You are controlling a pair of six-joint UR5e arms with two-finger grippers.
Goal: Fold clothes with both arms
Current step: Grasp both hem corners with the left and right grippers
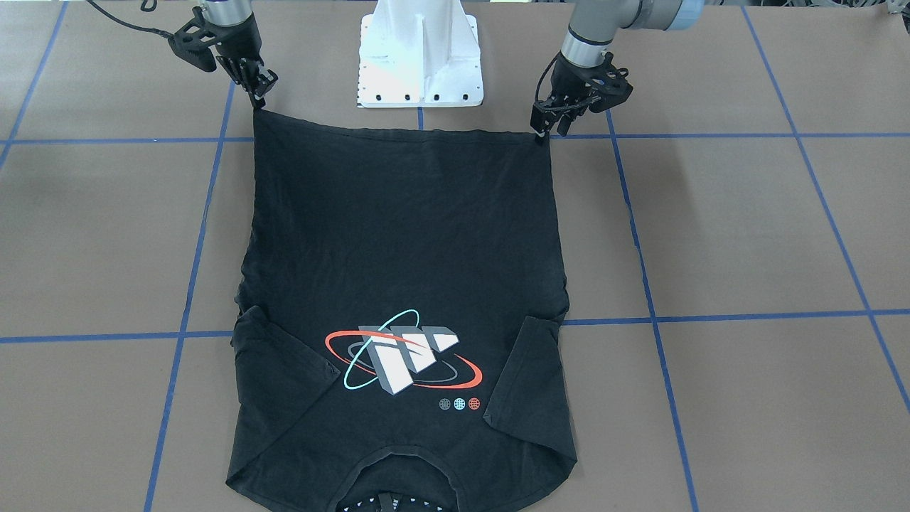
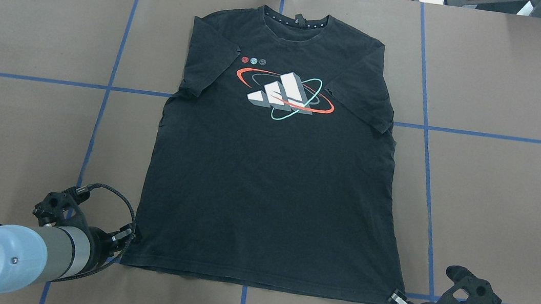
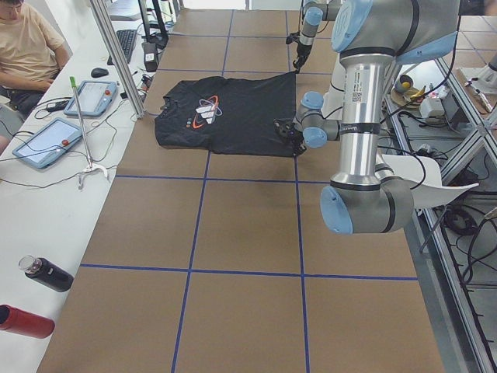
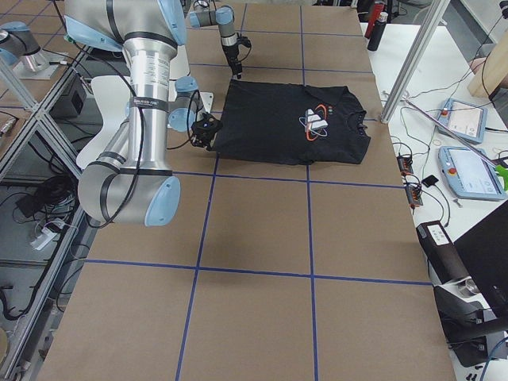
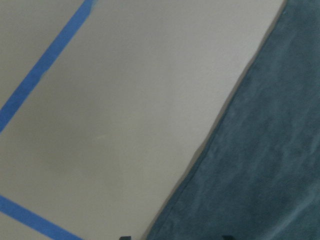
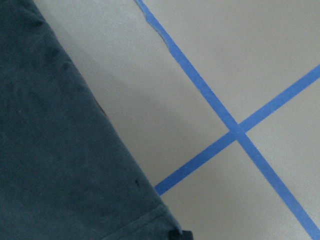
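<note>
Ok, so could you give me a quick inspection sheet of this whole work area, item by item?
Surface: brown table with a blue tape grid.
Job's things: black T-shirt spread flat, print up, collar away from the robot.
Clutter: nothing seen on the table.
Grippers: left pincer and right pincer each at a bottom hem corner; the right is pinching, the left is still open.
Cables: black cable loops beside the left wrist.
Surroundings: seated person, tablets and bottles at a white side bench.

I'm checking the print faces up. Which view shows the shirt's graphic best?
Overhead exterior: the graphic is upright, whole and sharp. Front-facing shows it upside down; both side views show it tiny; wrist cameras miss it.
</note>
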